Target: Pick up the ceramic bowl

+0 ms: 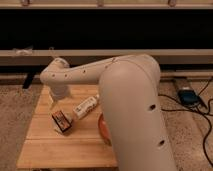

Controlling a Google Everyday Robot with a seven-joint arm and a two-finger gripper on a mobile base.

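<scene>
The gripper (pixel 56 99) hangs at the table's (pixel 45 150) left, above the box (pixel 61 121); it is open; the bowl (pixel 103 129) sits well right, half hidden behind the arm (pixel 130 100); approach seems in hand; next it likely must swing right and descend to the rim.

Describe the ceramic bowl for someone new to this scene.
On the wooden table, look right, where the big white arm crosses. The ceramic bowl peeks out beside it, right of the dark box and white tube pack; the gripper hangs over the table's far-left part. Only the bowl is glossy orange.
</scene>
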